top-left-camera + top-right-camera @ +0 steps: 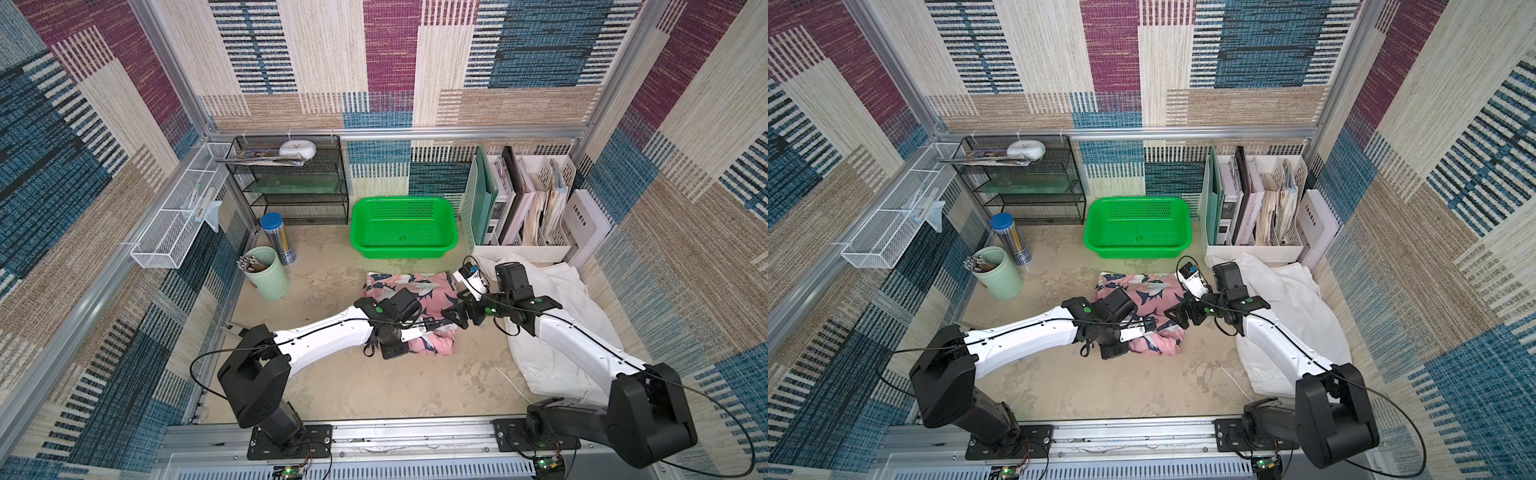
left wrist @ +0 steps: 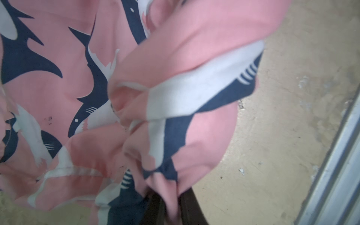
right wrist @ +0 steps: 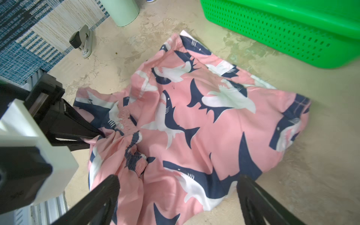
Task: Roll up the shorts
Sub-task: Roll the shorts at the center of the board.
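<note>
The pink shorts [image 1: 432,291] with sharks on them lie in the middle of the tabletop [image 1: 374,386], closer to the back edge than the front. The white shorts [image 1: 582,303] lie in a heap along the right edge, partly under the right arm.

The left gripper [image 3: 95,137] is pinched tight on the stretchy waist of the pink shorts, and that near end is lifted and bunched up. The right gripper [image 3: 176,180] is spread wide above the near right part of the same shorts and holds nothing.

The cloth looks thin, light and floppy. I think it will sag and crumple if only one spot is held, and it may slide on the hard top. The puckered waist looks like the best place to grab, with one hand near each end, so the roll comes out even.

The tabletop is tan, hard and blotchy. A green basket [image 1: 403,249] sits at the back edge, just behind the pink shorts. A pale green cup [image 1: 270,274] stands near the left edge and a white file rack [image 1: 523,245] fills the back right corner. The walls are covered in woven patches of blue, purple and tan, with metal bars at the corners
</note>
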Controlling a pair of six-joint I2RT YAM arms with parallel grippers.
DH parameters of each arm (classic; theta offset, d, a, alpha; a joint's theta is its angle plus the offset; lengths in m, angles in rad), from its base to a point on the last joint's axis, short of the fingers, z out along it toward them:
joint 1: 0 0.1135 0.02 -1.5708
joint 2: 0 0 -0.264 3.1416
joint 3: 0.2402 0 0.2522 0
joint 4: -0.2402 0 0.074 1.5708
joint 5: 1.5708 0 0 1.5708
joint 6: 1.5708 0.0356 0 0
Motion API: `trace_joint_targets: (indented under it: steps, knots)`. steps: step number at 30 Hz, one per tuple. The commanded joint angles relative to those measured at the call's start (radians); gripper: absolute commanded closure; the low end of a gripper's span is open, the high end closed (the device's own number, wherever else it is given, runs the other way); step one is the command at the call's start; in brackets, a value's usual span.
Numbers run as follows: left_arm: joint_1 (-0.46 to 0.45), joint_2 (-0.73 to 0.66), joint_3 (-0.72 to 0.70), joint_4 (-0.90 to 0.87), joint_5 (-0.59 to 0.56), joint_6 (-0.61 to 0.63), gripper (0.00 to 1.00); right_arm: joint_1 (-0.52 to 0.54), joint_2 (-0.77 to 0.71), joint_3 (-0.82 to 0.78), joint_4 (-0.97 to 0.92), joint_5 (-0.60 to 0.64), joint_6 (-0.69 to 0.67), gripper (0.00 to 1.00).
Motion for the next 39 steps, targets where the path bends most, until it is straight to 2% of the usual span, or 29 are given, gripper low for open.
trace_joint_targets:
  steps: [1,6,12,20,27,36,39]
  knots:
    - [0.020,0.022,0.034,-0.114,0.122,-0.008,0.84,0.027,-0.070,-0.025,0.054,0.068,-0.061,0.01]
    - [0.065,0.086,0.108,-0.192,0.230,-0.012,0.84,0.097,-0.219,-0.129,0.101,0.101,-0.189,0.01]
    - [0.093,0.173,0.193,-0.262,0.329,0.016,0.84,0.176,-0.316,-0.180,0.117,0.220,-0.245,0.01]
    - [0.104,0.332,0.302,-0.356,0.387,0.052,0.84,0.359,-0.311,-0.204,0.051,0.334,-0.402,0.00]
    - [0.158,0.409,0.343,-0.362,0.457,0.067,0.85,0.515,-0.303,-0.255,0.054,0.549,-0.522,0.03]
    - [0.194,0.537,0.403,-0.376,0.500,0.067,0.84,0.609,-0.225,-0.278,0.084,0.617,-0.574,0.07]
    - [0.197,0.558,0.410,-0.376,0.493,0.066,0.85,0.637,-0.163,-0.278,0.094,0.649,-0.579,0.12]
